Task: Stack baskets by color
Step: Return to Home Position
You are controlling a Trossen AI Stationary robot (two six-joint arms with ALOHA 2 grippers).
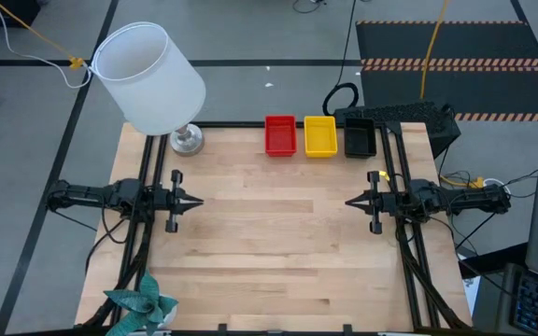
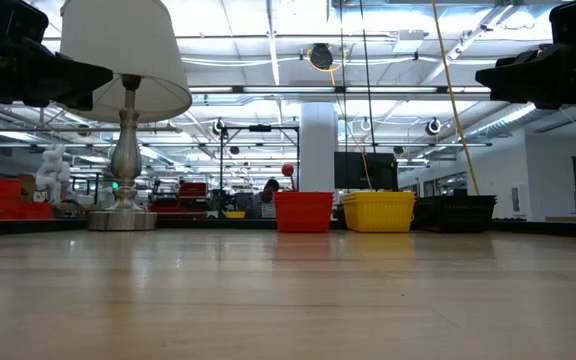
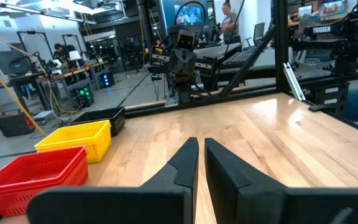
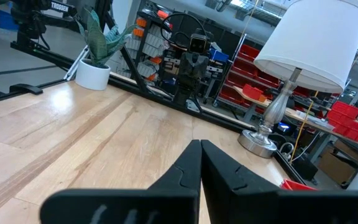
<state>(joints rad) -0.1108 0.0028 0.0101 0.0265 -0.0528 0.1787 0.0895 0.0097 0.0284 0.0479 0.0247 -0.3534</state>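
Note:
A red basket [image 1: 280,135], a yellow basket [image 1: 320,135] and a black basket [image 1: 360,139] stand side by side on their bottoms at the table's far edge; the low view shows the red basket [image 2: 303,211], the yellow basket [image 2: 378,211] and the black basket [image 2: 455,212] in a row. Whether each is one basket or a stack does not show. My left gripper [image 1: 197,201] hovers at the table's left side, pointing level toward the right, shut with a thin slit between its fingers [image 3: 199,163]. My right gripper [image 1: 350,202] hovers at the right side, pointing left, shut [image 4: 199,163]. Both hold nothing.
A lamp with a white shade [image 1: 149,77] and metal base [image 1: 187,140] stands at the far left corner. A potted plant [image 1: 141,303] sits at the near left corner. The wooden table [image 1: 269,252] lies bare between the grippers.

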